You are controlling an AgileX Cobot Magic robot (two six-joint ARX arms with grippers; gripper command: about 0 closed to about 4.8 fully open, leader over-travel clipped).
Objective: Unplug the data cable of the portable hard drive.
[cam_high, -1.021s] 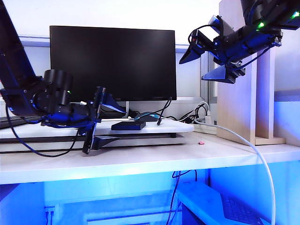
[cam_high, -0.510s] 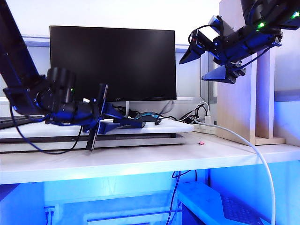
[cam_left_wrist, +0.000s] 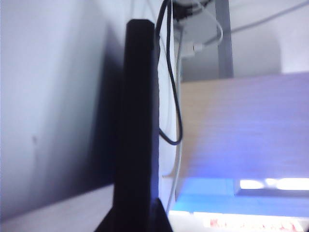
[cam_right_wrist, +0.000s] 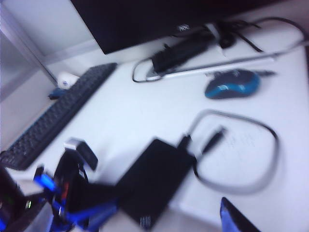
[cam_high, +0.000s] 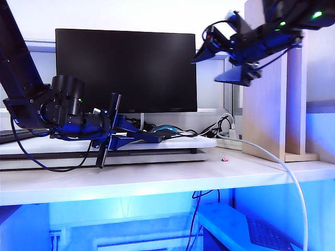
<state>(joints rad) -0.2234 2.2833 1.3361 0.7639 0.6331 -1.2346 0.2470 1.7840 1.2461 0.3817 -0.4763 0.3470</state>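
Both arms are black with a glossy finish that picks up blue reflections.

The left arm (cam_high: 31, 99) carries a cylindrical joint housing, with thin black cables looping beneath it toward 6 o'clock. The left gripper (cam_high: 137, 137) has slim, dark blue-black fingers.

The right arm (cam_high: 293, 13) shows small green indicator lights. The right gripper (cam_high: 222, 63) has flat, pointed, dark fingers; black wiring arcs over its wrist at 12 o'clock.

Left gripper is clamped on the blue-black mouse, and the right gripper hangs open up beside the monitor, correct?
Not the mouse. The right wrist view shows the left gripper shut on the portable hard drive; the mouse lies untouched farther back. The right gripper does hang open beside the monitor.
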